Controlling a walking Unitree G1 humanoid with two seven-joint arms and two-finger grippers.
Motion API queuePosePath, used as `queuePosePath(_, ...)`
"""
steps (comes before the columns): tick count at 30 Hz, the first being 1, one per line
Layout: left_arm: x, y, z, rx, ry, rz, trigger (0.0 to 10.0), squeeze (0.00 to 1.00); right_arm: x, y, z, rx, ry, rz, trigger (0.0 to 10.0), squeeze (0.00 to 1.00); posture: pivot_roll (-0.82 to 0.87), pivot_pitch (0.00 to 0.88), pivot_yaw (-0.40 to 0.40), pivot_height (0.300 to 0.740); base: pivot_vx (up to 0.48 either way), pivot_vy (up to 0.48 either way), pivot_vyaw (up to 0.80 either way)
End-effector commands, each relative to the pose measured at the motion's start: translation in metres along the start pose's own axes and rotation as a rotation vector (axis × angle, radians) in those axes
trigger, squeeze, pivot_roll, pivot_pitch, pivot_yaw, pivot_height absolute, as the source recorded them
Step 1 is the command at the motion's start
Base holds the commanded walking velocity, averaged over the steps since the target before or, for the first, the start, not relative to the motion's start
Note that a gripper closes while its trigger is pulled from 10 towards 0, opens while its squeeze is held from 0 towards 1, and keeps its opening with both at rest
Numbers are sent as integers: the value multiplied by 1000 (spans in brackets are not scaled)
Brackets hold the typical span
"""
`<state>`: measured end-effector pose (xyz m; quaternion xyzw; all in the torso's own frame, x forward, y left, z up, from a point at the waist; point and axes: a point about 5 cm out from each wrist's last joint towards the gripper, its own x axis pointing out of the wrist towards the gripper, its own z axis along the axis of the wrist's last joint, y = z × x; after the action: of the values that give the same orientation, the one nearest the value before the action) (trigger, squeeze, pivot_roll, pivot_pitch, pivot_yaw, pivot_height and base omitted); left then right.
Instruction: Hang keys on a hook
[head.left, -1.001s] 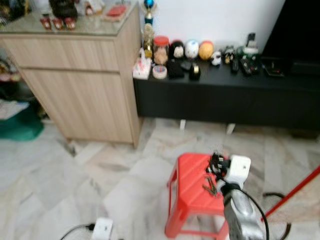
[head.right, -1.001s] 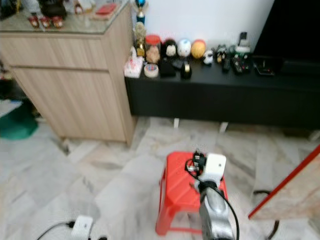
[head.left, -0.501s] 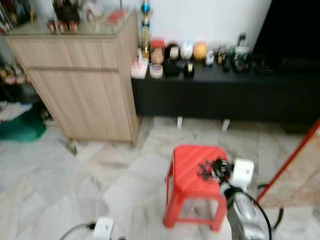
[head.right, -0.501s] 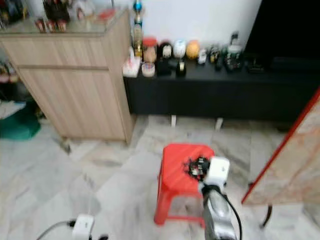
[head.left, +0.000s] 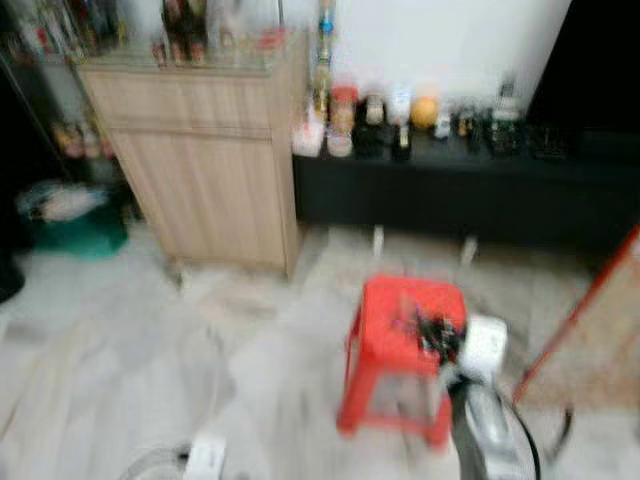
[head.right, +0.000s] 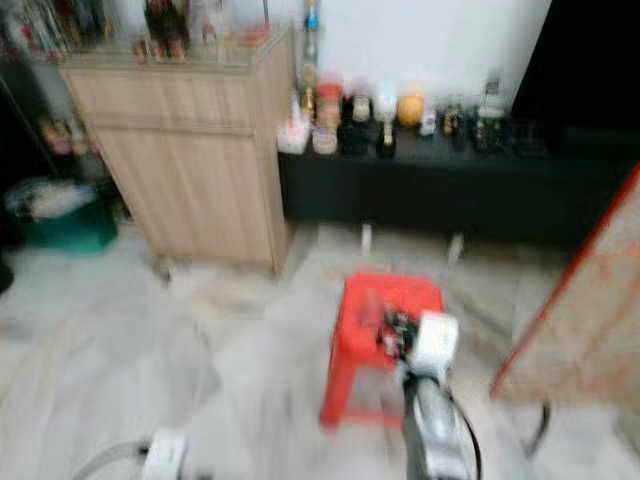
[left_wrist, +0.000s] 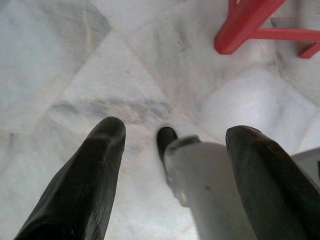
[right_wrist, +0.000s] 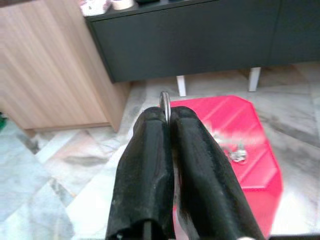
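red stool (right_wrist: 235, 130), light woodgrain cabinet (head.left: 215, 170), black low counter (head.left: 470, 195), grey-veined white marble floor (left_wrist: 100, 75)

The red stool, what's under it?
Under the red stool you can see pale marble floor between its legs. The right gripper, jaws shut on a key ring, hangs above the stool. The arm hides the floor behind the stool's near corner.

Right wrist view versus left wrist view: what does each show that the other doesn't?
Right wrist: the right pincer shut on a silver metal key ring, blurred keys beyond it, a light wooden cabinet and a low black console. Left wrist: the left pincer, open and empty. Both: the red plastic stool and the grey-white marble floor.
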<state>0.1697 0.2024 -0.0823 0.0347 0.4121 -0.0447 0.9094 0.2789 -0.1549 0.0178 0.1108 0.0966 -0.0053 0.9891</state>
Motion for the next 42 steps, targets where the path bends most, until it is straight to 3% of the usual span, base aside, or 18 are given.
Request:
queuePosePath(1, 1, -2, 1, 8, 8, -6, 10000, 0, 3, -3, 6, 0, -26, -9, 10000, 0, 13, 0, -24, 740, 0, 0, 0)
queuePosePath(9, 1, -2, 1, 32, 15, -17, 10000, 0, 4, -4, 7, 4, -28, -22, 10000, 0, 13, 0, -24, 740, 0, -30, 0)
queuePosePath(42, 2, -9, 2, 26, -3, -39, 10000, 0, 8, -3, 13, 12, -51, -44, 10000, 0, 14, 17, -26, 740, 0, -385, 0)
